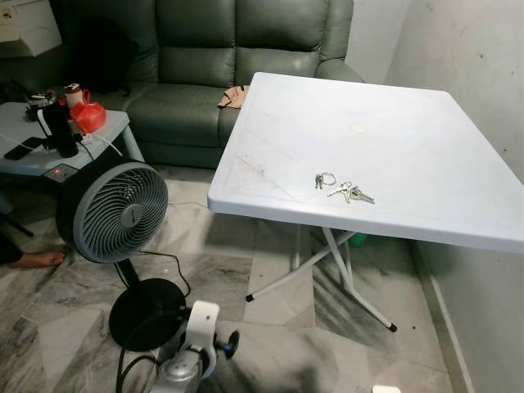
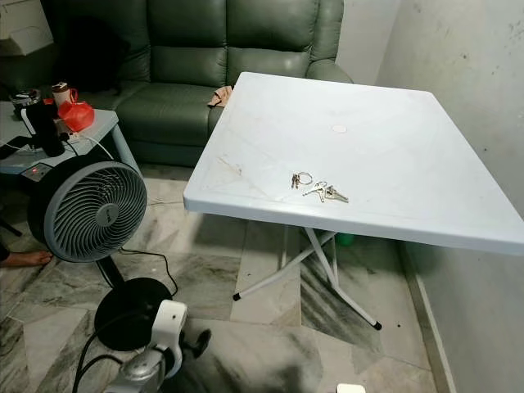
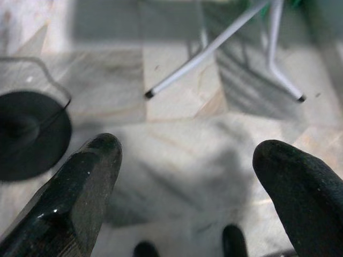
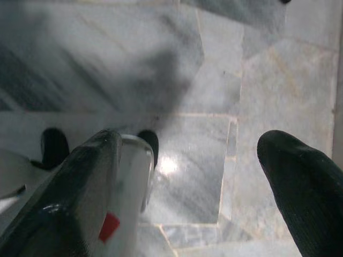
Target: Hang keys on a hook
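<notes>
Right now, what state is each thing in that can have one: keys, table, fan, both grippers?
keys: lying flat on the table near its front edge, not hung, untouched.
white folding table: unfolded, standing on its legs.
pedestal fan: upright on the floor; whether it runs cannot be told.
left gripper: open, empty, pointing down at the floor.
right gripper: open, empty, over the marble floor.
</notes>
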`<state>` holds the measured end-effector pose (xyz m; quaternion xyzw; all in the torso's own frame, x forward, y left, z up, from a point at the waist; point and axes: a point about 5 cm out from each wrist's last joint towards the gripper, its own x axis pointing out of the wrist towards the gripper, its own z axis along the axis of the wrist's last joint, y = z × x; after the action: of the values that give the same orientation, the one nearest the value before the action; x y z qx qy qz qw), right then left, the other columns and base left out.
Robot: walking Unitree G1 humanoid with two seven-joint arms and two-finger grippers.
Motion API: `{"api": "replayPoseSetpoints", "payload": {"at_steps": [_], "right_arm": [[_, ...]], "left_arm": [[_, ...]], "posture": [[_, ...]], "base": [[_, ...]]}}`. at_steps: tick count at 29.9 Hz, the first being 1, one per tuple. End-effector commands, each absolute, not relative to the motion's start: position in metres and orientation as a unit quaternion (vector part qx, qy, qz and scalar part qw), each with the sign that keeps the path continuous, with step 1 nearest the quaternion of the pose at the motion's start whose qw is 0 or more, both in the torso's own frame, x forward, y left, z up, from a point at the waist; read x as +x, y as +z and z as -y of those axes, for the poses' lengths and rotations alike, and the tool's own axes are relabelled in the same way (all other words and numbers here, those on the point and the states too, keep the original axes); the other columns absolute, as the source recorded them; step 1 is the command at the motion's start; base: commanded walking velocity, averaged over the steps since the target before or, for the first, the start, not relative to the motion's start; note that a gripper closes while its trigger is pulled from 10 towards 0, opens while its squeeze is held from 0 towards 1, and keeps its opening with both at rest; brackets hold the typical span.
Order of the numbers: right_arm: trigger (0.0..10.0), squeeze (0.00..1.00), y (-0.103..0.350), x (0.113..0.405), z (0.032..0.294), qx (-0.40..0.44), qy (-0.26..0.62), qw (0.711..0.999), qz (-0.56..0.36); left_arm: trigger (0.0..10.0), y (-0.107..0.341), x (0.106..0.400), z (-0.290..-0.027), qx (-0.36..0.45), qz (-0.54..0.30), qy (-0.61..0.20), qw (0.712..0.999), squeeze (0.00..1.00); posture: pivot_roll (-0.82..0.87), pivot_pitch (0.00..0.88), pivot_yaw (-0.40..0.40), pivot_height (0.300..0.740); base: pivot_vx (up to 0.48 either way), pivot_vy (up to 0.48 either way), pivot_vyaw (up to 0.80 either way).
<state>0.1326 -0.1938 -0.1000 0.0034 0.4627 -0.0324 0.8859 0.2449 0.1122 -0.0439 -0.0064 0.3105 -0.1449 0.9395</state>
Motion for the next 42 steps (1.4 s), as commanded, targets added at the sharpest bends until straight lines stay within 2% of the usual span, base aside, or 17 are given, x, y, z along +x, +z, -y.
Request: {"api": "replayPoseSetpoints", "payload": {"at_steps": [1, 3, 6, 9, 14, 16, 17, 18, 20, 22, 24, 30, 34, 42], "right_arm": [[10.0, 0.00, -0.088, 0.158, 0.199, 0.009, -0.037, 0.910, -0.412], [10.0, 0.00, -0.082, 0.169, 0.200, 0.010, -0.036, 0.921, -0.387], [10.0, 0.00, -0.059, 0.205, 0.203, 0.007, -0.029, 0.952, -0.306], [10.0, 0.00, -0.053, 0.213, 0.203, 0.007, -0.027, 0.958, -0.284], [10.0, 0.00, -0.018, 0.247, 0.200, 0.005, -0.006, 0.986, -0.165], [10.0, 0.00, -0.014, 0.250, 0.200, 0.005, -0.003, 0.989, -0.151], [10.0, 0.41, -0.004, 0.256, 0.199, 0.001, 0.004, 0.993, -0.119], [10.0, 1.00, 0.008, 0.262, 0.199, 0.003, 0.008, 0.997, -0.083], [10.0, 1.00, 0.014, 0.265, 0.199, 0.005, 0.008, 0.998, -0.062], [10.0, 1.00, 0.026, 0.270, 0.198, 0.002, 0.013, 0.999, -0.033], [10.0, 1.00, 0.041, 0.277, 0.195, -0.004, 0.019, 1.000, 0.002], [10.0, 1.00, 0.071, 0.284, 0.189, -0.010, 0.026, 0.998, 0.061], [10.0, 1.00, 0.087, 0.279, 0.185, 0.007, 0.040, 0.996, 0.084], [10.0, 1.00, 0.105, 0.265, 0.184, 0.012, 0.038, 0.993, 0.114]], "left_arm": [[10.0, -0.027, 0.263, -0.107, -0.016, -0.260, -0.150, 0.954, 0.00], [10.0, -0.019, 0.271, -0.103, -0.021, -0.238, -0.152, 0.959, 0.00], [10.0, 0.007, 0.293, -0.095, -0.040, -0.167, -0.160, 0.972, 0.00], [10.0, 0.013, 0.297, -0.094, -0.041, -0.149, -0.164, 0.974, 0.00], [10.0, 0.045, 0.317, -0.097, -0.024, -0.062, -0.170, 0.983, 0.00], [10.0, 0.048, 0.320, -0.099, -0.029, -0.056, -0.167, 0.984, 0.00], [10.0, 0.055, 0.325, -0.103, -0.034, -0.046, -0.158, 0.986, 0.00], [10.0, 0.063, 0.331, -0.109, -0.038, -0.030, -0.150, 0.988, 0.00], [10.0, 0.068, 0.334, -0.111, -0.030, -0.019, -0.147, 0.988, 0.00], [10.0, 0.078, 0.338, -0.112, 0.029, 0.008, -0.149, 0.988, 0.00], [10.0, 0.089, 0.343, -0.110, -0.003, 0.020, -0.143, 0.990, 0.00], [10.0, 0.110, 0.351, -0.111, -0.024, 0.050, -0.131, 0.990, 0.00], [10.0, 0.121, 0.350, -0.116, -0.007, 0.063, -0.137, 0.988, 0.00], [10.0, 0.132, 0.341, -0.137, -0.025, 0.087, -0.136, 0.987, 0.00]], "posture": [[0.00, 0.022, -0.027, 0.740], [0.00, 0.031, -0.027, 0.740], [-0.01, 0.039, -0.020, 0.740], [-0.01, 0.039, -0.020, 0.740], [-0.01, 0.048, -0.016, 0.740], [-0.01, 0.051, -0.015, 0.740], [-0.01, 0.053, -0.014, 0.740], [-0.01, 0.053, -0.014, 0.740], [-0.01, 0.060, -0.013, 0.740], [-0.01, 0.063, -0.012, 0.740], [-0.01, 0.063, -0.012, 0.740], [-0.02, 0.069, -0.009, 0.740], [-0.02, 0.069, -0.009, 0.740], [-0.02, 0.070, -0.010, 0.740]], "base": [[0.000, 0.000, 0.00], [0.000, 0.000, 0.00], [0.000, 0.000, 0.00], [0.000, 0.000, 0.00], [0.000, 0.000, 0.00], [0.000, 0.000, 0.00], [0.000, 0.000, 0.00], [0.000, 0.000, 0.00], [0.000, 0.000, 0.00], [0.000, 0.000, 0.00], [0.000, 0.000, 0.00], [0.000, 0.000, 0.00], [0.000, 0.000, 0.00], [0.000, 0.000, 0.00]]}}
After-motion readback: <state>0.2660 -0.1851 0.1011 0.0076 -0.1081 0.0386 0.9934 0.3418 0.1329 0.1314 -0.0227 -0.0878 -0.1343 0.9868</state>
